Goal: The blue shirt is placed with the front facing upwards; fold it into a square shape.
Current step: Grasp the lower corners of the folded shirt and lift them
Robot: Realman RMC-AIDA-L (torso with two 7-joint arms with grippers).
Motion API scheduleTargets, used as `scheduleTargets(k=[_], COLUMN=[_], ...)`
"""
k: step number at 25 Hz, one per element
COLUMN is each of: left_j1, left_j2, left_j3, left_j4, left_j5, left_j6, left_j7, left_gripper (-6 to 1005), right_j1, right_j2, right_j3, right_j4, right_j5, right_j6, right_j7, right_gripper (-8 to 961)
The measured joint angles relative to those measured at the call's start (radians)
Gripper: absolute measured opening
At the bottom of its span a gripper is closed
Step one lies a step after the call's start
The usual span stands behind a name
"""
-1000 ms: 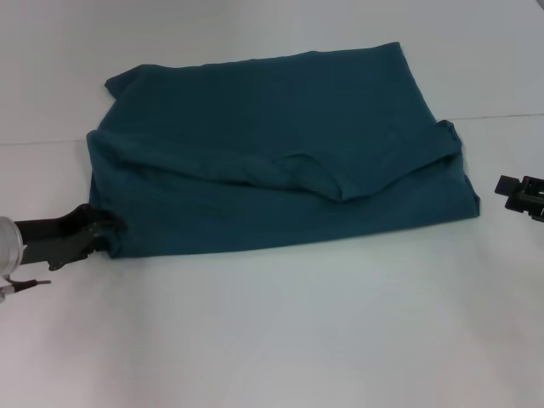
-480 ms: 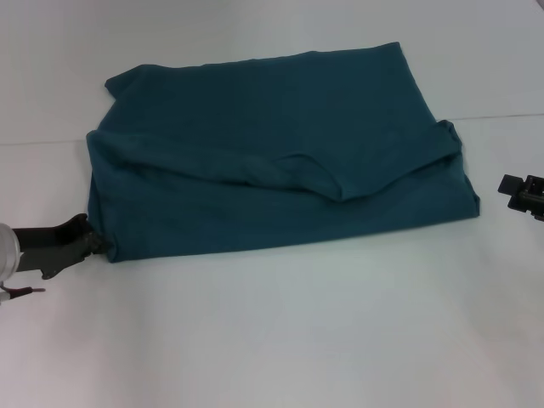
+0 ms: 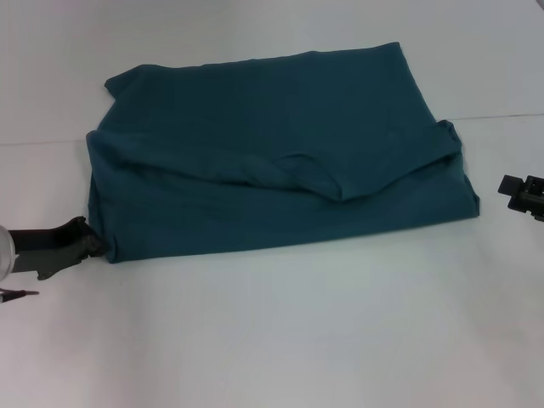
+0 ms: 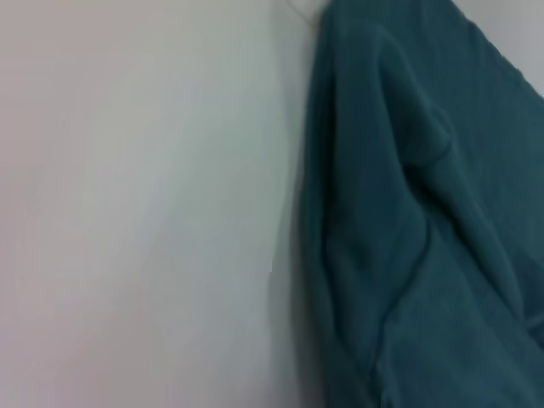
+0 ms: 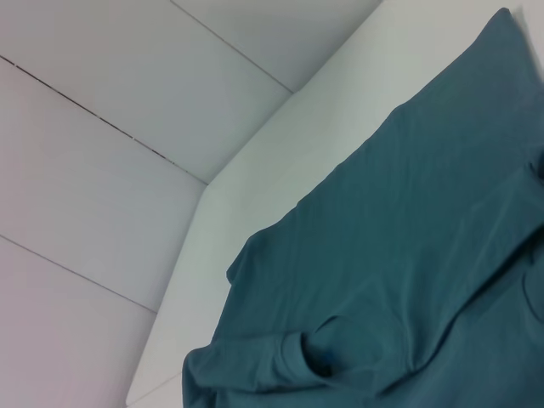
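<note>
One blue shirt lies folded into a rough rectangle on the white table, toward its far side. My left tool rests at the table's left edge, just beside the shirt's near-left corner, perhaps touching it. My right tool sits at the right edge, apart from the shirt. I cannot tell either tool's grip state.

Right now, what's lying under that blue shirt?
Only the white table shows around the blue shirt. The shirt is folded over itself, so its lower layers and anything beneath are covered. The left end effector sits at its near-left corner.
</note>
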Motion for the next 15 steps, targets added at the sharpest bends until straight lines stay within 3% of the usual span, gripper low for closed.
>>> scheduleTargets(k=[6, 15], left_j1=[0.003, -0.002], left_j2=[-0.004, -0.004], left_j3=[0.012, 0.034], left_j4=[0.021, 0.021], left_j5=[0.0, 0.003], left_j6=[0.0, -0.004], left_j7=[0.013, 0.014], left_gripper=[78, 458], right_j1=[-0.003, -0.003], right_j2=[0.0, -0.001], right_j3=[0.0, 0.0], right_j4=[0.0, 0.0], right_j5=[0.001, 0.001], right_j6=[0.0, 0.0], right_j7=[0.0, 0.0], right_gripper=[583, 583])
